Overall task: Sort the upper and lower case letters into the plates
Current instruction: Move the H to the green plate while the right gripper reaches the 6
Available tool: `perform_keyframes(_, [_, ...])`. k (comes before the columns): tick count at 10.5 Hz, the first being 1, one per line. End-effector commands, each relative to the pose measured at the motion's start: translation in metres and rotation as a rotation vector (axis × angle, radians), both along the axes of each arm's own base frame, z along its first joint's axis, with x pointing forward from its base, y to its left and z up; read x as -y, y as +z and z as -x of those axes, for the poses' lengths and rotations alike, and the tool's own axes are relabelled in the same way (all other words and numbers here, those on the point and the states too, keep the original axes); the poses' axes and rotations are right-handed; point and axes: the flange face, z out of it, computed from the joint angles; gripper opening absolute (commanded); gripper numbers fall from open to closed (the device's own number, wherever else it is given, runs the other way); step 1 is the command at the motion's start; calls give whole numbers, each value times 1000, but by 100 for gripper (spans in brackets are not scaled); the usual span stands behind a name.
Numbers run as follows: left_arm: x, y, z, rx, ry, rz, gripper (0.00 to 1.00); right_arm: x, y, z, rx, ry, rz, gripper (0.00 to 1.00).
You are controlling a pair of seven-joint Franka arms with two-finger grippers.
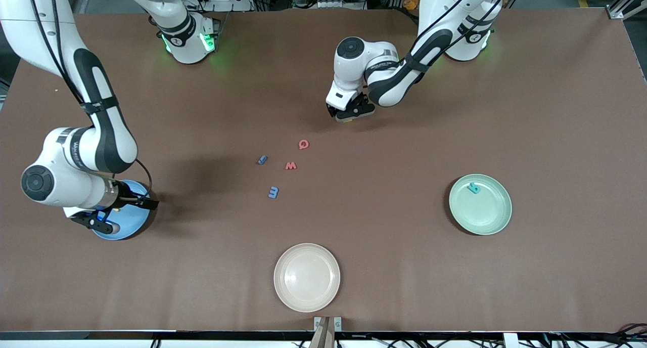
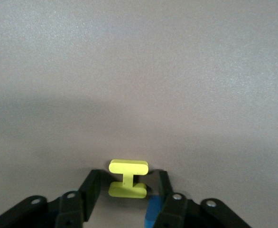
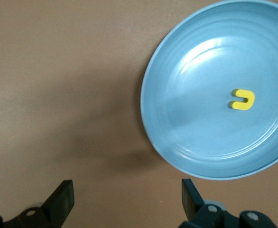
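Right gripper (image 1: 103,220) over the sky blue plate (image 1: 132,221) at the right arm's end, fingers spread wide, holding nothing; a yellow letter (image 3: 243,99) lies in that plate. Mid-table: blue letters (image 1: 273,192), (image 1: 262,160) and red letters (image 1: 290,166), (image 1: 303,144) lie loose. Cream plate (image 1: 307,277) nearest the front camera. Left gripper (image 1: 354,113) low at the table, fingers part open around a yellow I-shaped letter (image 2: 127,178), contact unclear. Mint plate (image 1: 488,211) holds a teal letter (image 1: 473,188).
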Motion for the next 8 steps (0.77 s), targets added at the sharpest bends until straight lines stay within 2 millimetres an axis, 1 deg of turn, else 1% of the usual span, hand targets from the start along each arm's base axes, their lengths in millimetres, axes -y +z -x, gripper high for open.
perform_keyframes(1, [-7,0,-5,21,5,12,13,-21,3,-4,-6,-48,-10,100])
perform_keyframes(2, [-9,-2,-6,30,-13,8,0,-37,4,-4,-6,-70,-3,100])
perform_keyframes(3, [-10,-2,-9,31,-8,9,0,-58,4,-3,-9,-89,5,100])
perform_keyframes(4, [-18,4,-24,45,13,12,0,-76,6,-2,-8,-113,11,100])
perform_keyframes(5, [-29,19,-45,81,37,18,0,-94,11,0,-4,-124,16,100])
perform_keyframes(6, [-41,38,-67,122,66,27,0,-116,22,3,9,-130,18,100])
perform_keyframes(7, [-56,55,-89,161,73,27,0,-143,36,10,22,-150,21,100])
perform_keyframes(8, [-71,62,-109,179,55,19,0,-166,48,15,13,-237,-15,100])
